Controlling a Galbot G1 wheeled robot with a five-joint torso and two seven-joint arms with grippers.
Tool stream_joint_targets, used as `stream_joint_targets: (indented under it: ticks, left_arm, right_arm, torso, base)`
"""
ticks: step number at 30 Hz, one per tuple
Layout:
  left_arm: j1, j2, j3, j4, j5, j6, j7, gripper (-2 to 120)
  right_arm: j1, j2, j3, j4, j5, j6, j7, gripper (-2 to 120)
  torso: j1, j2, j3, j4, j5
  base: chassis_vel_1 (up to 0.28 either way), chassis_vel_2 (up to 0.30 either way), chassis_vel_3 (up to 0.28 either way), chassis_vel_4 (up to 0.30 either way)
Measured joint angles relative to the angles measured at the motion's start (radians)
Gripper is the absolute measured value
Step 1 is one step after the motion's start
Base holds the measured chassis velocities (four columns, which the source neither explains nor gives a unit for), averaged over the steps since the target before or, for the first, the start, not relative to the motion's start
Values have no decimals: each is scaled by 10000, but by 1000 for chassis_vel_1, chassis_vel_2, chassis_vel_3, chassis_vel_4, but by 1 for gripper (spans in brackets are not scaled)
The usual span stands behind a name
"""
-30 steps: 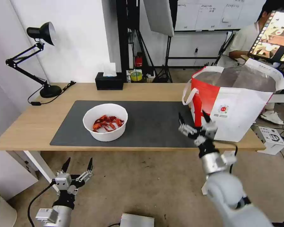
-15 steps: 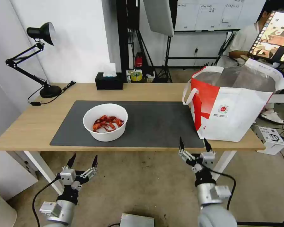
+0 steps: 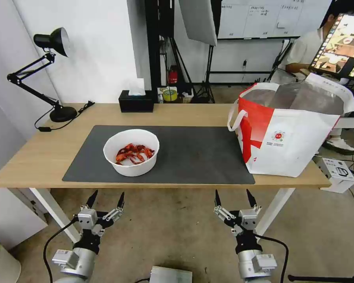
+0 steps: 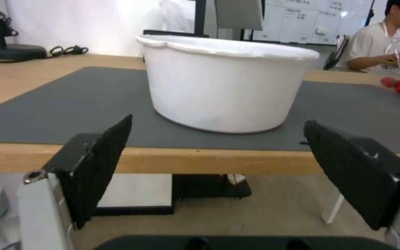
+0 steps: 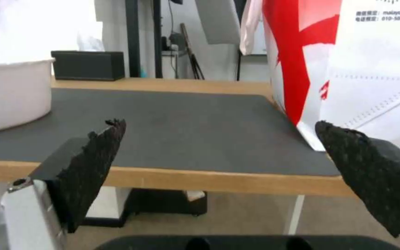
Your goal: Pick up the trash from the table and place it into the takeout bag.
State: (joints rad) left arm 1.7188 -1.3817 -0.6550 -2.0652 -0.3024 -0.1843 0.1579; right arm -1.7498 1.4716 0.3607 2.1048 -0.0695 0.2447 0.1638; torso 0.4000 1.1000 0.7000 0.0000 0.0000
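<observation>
A white round bowl [image 3: 131, 151] of red crayfish shells sits on the dark-grey mat [image 3: 192, 157] of the light-wood table [image 3: 47, 153]; its side wall fills the middle of the left wrist view [image 4: 225, 86] and its edge shows in the right wrist view [image 5: 10, 93]. The white-and-red takeout bag [image 3: 289, 129] stands open at the table's right end, close up in the right wrist view [image 5: 348, 69]. My left gripper [image 3: 106, 196] hangs open and empty below the front edge, under the bowl. My right gripper [image 3: 233, 195] is open and empty, below the edge left of the bag.
A black tissue box [image 3: 136, 101] stands at the table's back edge and a black desk lamp [image 3: 51, 74] at the back left. A small white box [image 3: 337, 173] lies on the floor right of the table. A white table leg [image 3: 273, 208] stands near my right gripper.
My right gripper dropped from in front of the bag to below the table's front edge, shifting slightly left. My left gripper rose a little and moved slightly right. Bowl and bag stayed put.
</observation>
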Motion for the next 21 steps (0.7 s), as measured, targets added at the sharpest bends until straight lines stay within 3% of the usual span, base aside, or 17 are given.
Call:
stream_joint_targets:
  ticks: [21]
  left_arm:
    - [68,147,33,-343,-146,280,-38,100]
  right_arm:
    - [-326,279,-26,197,70,-125,-114,100]
  torso:
    - [0,0,0,0,0]
  base:
    - [0,0,0,0]
